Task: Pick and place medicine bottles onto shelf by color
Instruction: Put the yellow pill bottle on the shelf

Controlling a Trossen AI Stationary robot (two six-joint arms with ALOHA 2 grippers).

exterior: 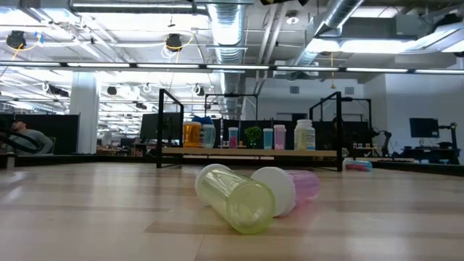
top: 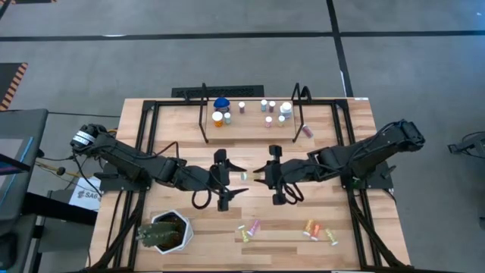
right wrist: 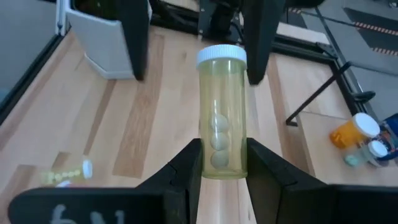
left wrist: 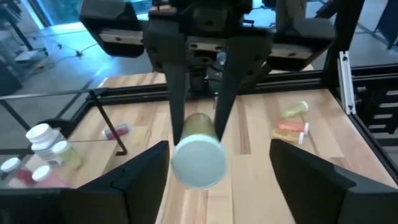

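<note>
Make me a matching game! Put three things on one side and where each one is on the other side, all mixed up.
Things:
1. plant
2. blue-lidded bottle
3. yellow bottle

Places:
A. gripped by the right gripper, facing the open left gripper
B. standing on the shelf
C. standing on the table

Pairs: 1-C, 2-B, 3-A

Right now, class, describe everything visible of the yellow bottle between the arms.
The yellow bottle is a clear, yellow-tinted plastic cylinder with a white cap, holding three pale pills. It lies level above the table, clamped at its base by the right end effector; the open left end effector flanks its cap, not touching.
</note>
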